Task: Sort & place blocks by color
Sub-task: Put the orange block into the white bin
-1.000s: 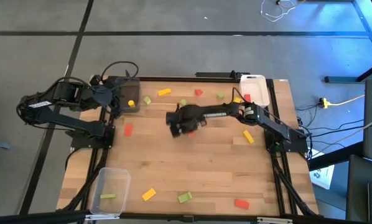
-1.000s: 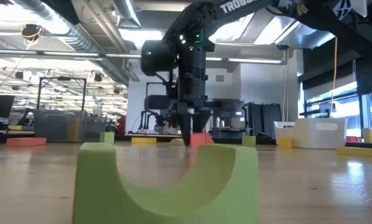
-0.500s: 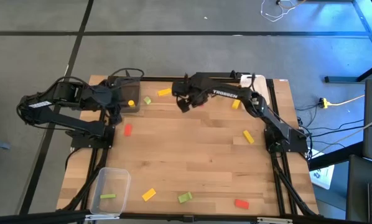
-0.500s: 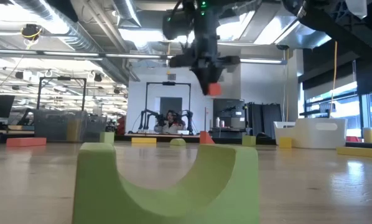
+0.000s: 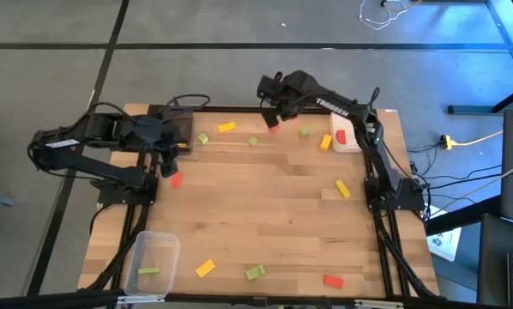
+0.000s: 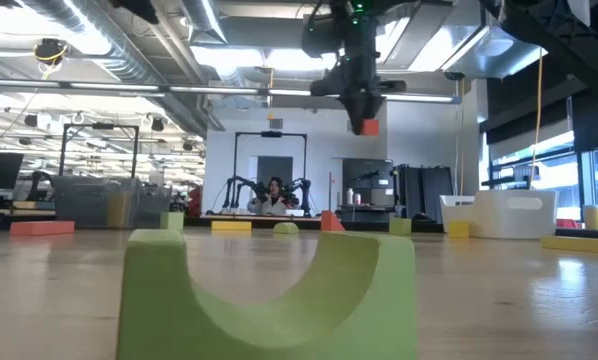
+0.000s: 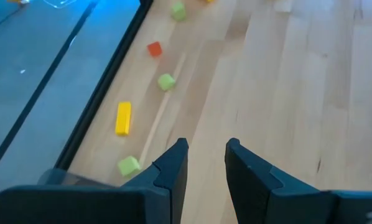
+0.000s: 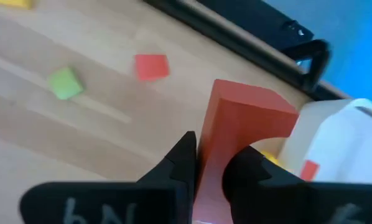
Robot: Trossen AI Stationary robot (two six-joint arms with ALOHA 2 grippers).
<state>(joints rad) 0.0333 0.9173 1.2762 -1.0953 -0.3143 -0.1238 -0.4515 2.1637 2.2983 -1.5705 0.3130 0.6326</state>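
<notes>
My right gripper (image 6: 362, 112) hangs high over the table's far edge, shut on a red arch-shaped block (image 8: 248, 115). In the high view this gripper (image 5: 271, 93) hides the block. A white tray (image 5: 351, 116) holding a red block (image 5: 340, 136) lies just to its right. Below it on the table lie another red block (image 5: 274, 127) and green blocks (image 5: 252, 141). My left gripper (image 7: 206, 163) is open with nothing between its fingers. It stands over the dark grey tray (image 5: 186, 120) at the far left, looking along the far edge past a yellow bar (image 7: 122, 118). My right gripper pinches the red arch block between its two fingers, one in its hollow and the other on its back. The fingers come steeply from above. The block sticks out below the fingertips (image 6: 368, 127), lifted well clear of the table.
A clear tray (image 5: 158, 245) with a green block (image 5: 149, 270) sits at the near left. Yellow (image 5: 205, 268), green (image 5: 255, 272) and red (image 5: 332, 280) blocks lie along the near edge. A red block (image 5: 176, 178) lies near my left gripper, yellow ones (image 5: 342, 189) at the right.
My right gripper has risen from the table's middle with the red block lifted clear, and has swung toward the far edge and to the right, toward the white tray. My left gripper has edged right over the dark tray and turned.
</notes>
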